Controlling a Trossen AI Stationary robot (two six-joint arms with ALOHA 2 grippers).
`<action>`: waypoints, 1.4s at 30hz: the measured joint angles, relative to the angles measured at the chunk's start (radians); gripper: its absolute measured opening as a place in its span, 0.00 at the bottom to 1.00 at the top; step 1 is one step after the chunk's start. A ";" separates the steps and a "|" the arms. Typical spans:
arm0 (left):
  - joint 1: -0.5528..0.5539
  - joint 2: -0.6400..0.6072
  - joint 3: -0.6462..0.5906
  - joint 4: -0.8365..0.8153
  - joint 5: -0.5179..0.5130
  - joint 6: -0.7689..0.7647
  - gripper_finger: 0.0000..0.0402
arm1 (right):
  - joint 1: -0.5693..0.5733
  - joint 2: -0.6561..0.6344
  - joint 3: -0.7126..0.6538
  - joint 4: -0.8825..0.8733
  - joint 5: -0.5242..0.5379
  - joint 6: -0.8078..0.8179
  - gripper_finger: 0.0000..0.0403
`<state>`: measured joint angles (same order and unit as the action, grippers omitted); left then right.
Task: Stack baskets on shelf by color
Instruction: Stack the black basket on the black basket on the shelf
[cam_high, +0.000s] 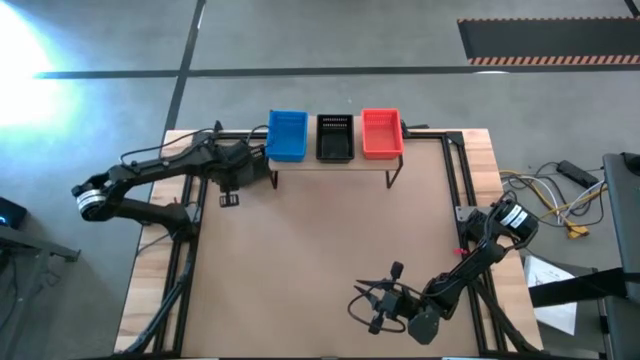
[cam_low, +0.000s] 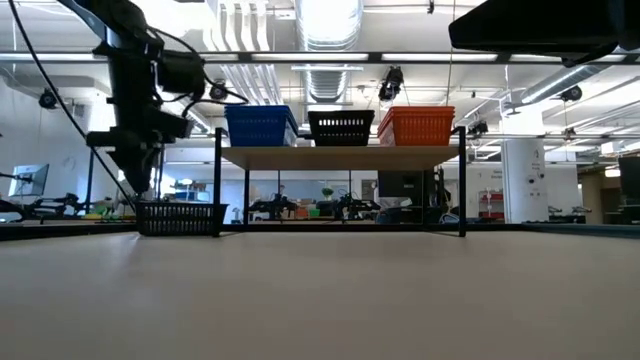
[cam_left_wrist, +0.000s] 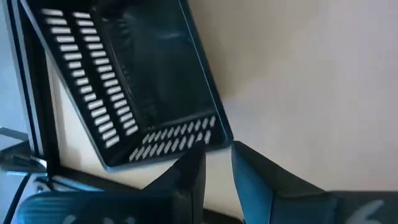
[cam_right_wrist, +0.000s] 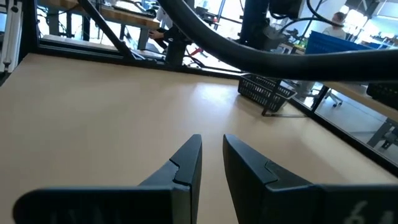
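On the shelf (cam_high: 330, 160) at the table's far edge stand a blue basket (cam_high: 287, 135), a black basket (cam_high: 334, 138) and an orange basket (cam_high: 381, 133), side by side. Another black basket (cam_low: 180, 216) rests on its bottom on the table, left of the shelf. My left gripper (cam_left_wrist: 217, 165) hangs above that basket's near corner (cam_left_wrist: 214, 134), pointing steeply down. Its fingers are only narrowly open, with nothing between them. Near the front right, my right gripper (cam_right_wrist: 211, 146) lies level over the table, also narrowly open and empty.
The shelf's thin black legs (cam_low: 218, 185) stand close beside the black basket on the table. Black frame rails (cam_high: 455, 190) run along the table's sides. Bare tabletop (cam_high: 320, 250) lies between the two arms. Cables (cam_high: 560, 200) lie off the table's right side.
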<state>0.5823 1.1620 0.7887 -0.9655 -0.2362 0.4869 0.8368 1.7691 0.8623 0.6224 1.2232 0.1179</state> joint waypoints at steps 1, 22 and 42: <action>0.002 0.013 -0.003 0.018 0.000 -0.001 0.15 | 0.000 0.000 0.000 -0.003 0.000 0.005 0.15; 0.046 0.193 -0.005 0.126 0.027 -0.088 0.29 | 0.000 0.000 0.000 -0.021 0.000 0.024 0.15; 0.043 0.005 0.149 -0.144 -0.026 -0.411 0.01 | 0.000 0.000 0.000 -0.043 0.000 0.058 0.15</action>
<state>0.6258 1.1666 0.9375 -1.1098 -0.2620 0.0757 0.8368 1.7691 0.8623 0.5793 1.2228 0.1756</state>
